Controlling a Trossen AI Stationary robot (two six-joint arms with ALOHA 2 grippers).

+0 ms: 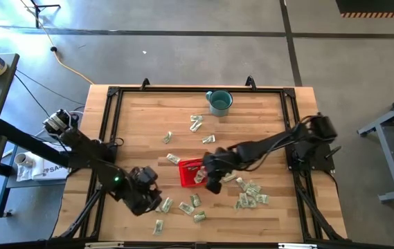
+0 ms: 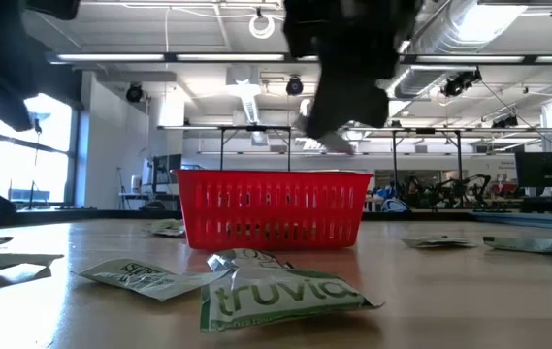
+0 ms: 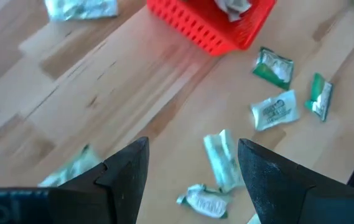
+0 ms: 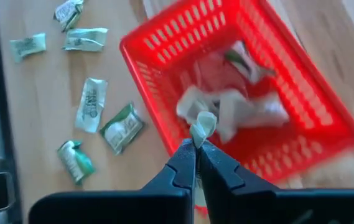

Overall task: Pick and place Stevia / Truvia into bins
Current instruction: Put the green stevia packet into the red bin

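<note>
We saw the table (image 1: 252,117) with the red basket (image 1: 190,173) near its middle front. A teal mug (image 1: 219,102) stood well behind the basket, toward the far edge. The basket held a few crumpled packets (image 4: 239,109) on its floor. More packets lay loose around the basket: a cluster (image 1: 251,195) just to its right, another (image 1: 190,206) in front of it, and several (image 1: 197,123) between it and the mug. The right gripper (image 4: 196,144) hung over the basket's edge, its fingers pinched together on one packet (image 4: 203,126). The left gripper (image 3: 192,163) hovered near the basket's front left, fingers spread apart above a loose packet (image 3: 221,160).
</note>
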